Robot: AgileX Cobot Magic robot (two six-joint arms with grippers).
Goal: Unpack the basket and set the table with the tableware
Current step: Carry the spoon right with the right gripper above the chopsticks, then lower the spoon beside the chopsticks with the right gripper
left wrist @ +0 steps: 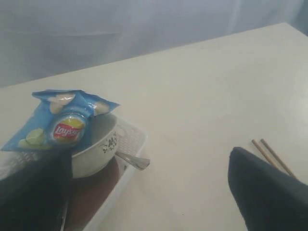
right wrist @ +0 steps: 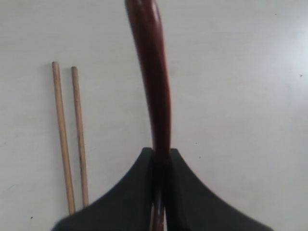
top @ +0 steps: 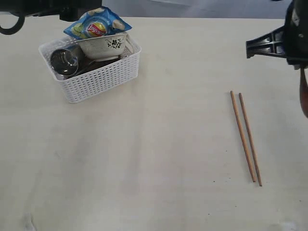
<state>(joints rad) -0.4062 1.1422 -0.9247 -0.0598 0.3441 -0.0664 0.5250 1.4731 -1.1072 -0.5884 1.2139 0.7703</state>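
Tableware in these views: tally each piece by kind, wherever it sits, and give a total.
chopsticks: 2, on the table
spoon: 1, in the right gripper
bowl: 1, in the basket
steel cup: 1, in the basket
plate: 1, under the bowl
silver utensil handle: 1 showing
Total: 7
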